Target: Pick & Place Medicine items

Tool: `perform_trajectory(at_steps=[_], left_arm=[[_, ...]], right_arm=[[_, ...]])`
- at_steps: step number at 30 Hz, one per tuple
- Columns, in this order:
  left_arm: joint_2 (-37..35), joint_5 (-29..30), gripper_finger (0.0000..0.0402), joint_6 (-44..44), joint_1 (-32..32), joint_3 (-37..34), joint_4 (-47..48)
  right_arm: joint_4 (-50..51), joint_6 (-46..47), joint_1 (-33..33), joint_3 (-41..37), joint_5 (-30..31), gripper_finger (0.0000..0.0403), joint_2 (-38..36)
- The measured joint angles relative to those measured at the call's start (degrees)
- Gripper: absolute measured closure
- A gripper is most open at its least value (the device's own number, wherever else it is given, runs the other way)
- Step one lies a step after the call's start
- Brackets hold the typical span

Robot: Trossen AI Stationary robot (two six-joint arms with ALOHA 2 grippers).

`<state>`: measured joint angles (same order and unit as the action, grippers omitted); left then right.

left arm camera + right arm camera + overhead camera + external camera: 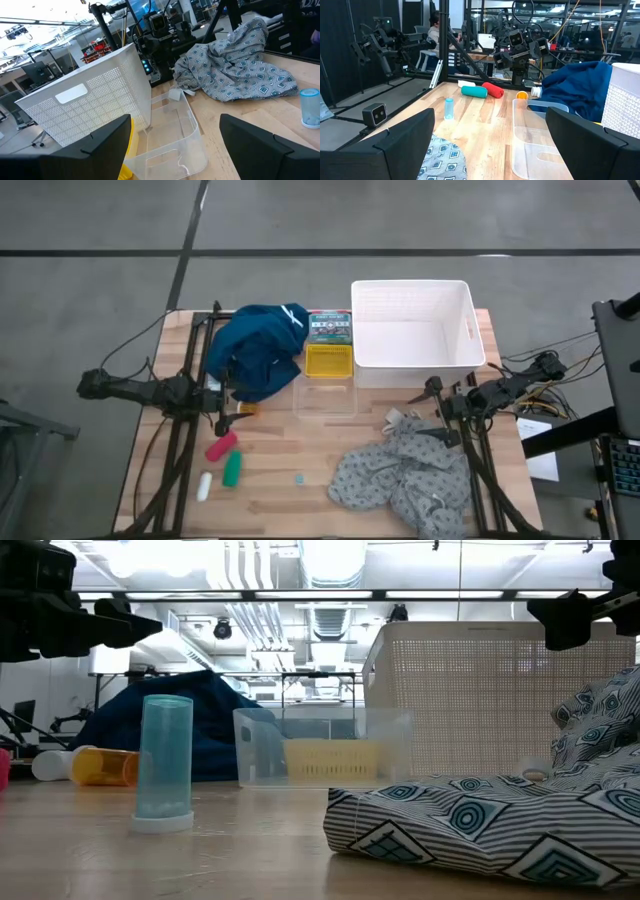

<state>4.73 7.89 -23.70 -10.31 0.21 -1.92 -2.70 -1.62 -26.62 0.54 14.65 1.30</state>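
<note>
The medicine items lie on the table's near left: a red tube (221, 446), a green tube (232, 469) and a white tube (204, 486) on their sides. An orange pack (247, 409) lies by the blue cloth, and a small pale-blue tube (165, 765) stands upright near the middle. My left gripper (232, 400) hangs open at the left, level, above the orange pack and far of the tubes. My right gripper (432, 410) hangs open at the right, level, over the grey cloth's far edge. Both wrist views show wide, empty gaps: left gripper (175, 150), right gripper (490, 145).
A clear plastic tray (325, 397) sits mid-table, with a yellow basket (330, 360) and a green box (330, 327) behind it. A white basket (412, 330) stands far right. A dark blue cloth (258, 350) lies heaped far left; a grey patterned cloth (400, 475) near right.
</note>
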Motion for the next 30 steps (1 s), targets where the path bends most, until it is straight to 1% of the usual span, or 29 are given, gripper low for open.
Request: perform_trajectory(at_steps=[17,19,23,27,30], left_arm=[[0.0,0.0,0.0091,0.0,0.0,0.0,0.0],[0.0,0.0,0.0091,0.0,0.0,0.0,0.0],[0.0,0.0,0.0091,0.0,0.0,0.0,0.0],[0.0,0.0,0.0091,0.0,0.0,0.0,0.0],[0.0,0.0,0.0091,0.0,0.0,0.0,0.0]], right_arm=[[0.0,0.2,0.0,0.0,0.0,0.0023,0.0],[-0.4,4.0,0.0,0.0,-0.1,0.0023,0.0],[-4.3,11.7,0.0,0.0,-0.4,0.0023,0.0],[-4.8,11.8,0.0,0.0,-3.8,0.0023,0.0],[-5.6,11.3,0.0,0.0,-4.5,0.0023,0.0]])
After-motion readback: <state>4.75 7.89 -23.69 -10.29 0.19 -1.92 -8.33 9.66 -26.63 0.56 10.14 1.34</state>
